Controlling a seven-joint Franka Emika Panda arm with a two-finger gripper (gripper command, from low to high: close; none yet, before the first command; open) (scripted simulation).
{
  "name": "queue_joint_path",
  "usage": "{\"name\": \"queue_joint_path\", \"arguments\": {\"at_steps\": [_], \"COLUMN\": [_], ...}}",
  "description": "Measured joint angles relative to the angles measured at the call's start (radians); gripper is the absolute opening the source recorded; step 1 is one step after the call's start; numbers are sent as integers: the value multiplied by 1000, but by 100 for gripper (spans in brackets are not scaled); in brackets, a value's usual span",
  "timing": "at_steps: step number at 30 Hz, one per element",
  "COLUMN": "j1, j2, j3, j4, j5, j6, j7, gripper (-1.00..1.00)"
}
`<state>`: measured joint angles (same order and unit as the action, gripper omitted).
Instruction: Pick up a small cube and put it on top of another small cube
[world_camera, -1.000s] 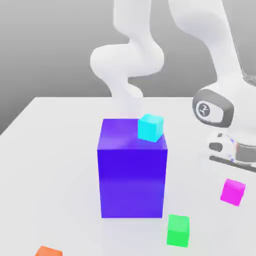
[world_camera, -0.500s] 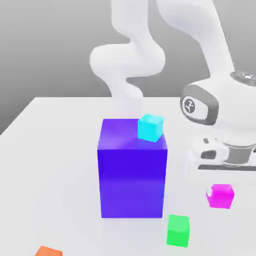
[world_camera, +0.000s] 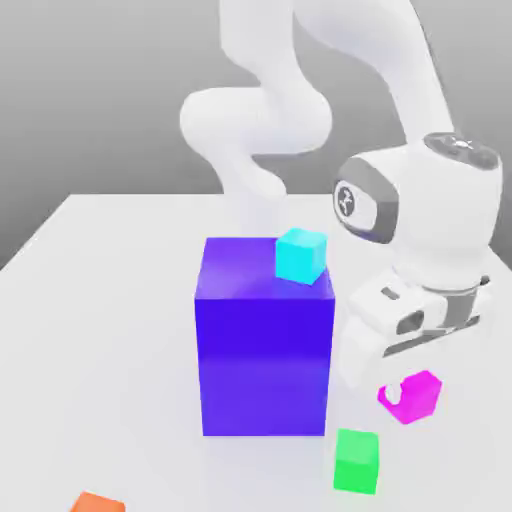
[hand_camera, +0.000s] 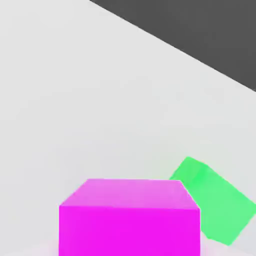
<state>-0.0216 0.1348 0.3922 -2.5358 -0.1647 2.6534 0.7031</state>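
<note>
Carried leftward and turned since the earlier frame, the pink cube (world_camera: 412, 396) hangs pinched in the gripper (world_camera: 405, 385) lower right; next, centring over the green cube (world_camera: 357, 461).

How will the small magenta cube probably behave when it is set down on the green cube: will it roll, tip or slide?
The magenta cube has flat faces, so it will probably not roll. Its plain, smooth-looking faces may slide on the green cube. The two look similar in width, so an off-centre placement might tip it.
</note>
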Motion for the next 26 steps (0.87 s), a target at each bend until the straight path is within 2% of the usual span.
{"name": "queue_joint_path", "arguments": {"at_steps": [16, 22, 23, 26], "j1": [-130, -102, -89, -89], "j2": [-48, 95, 124, 124], "j3": [25, -29, -49, -49], "j4": [-5, 7, 9, 9], "j5": [92, -42, -70, -70], "j6": [-36, 84, 108, 108], "j7": [-724, -666, -645, -645], "gripper": [-100, -100, 100, 100]}}
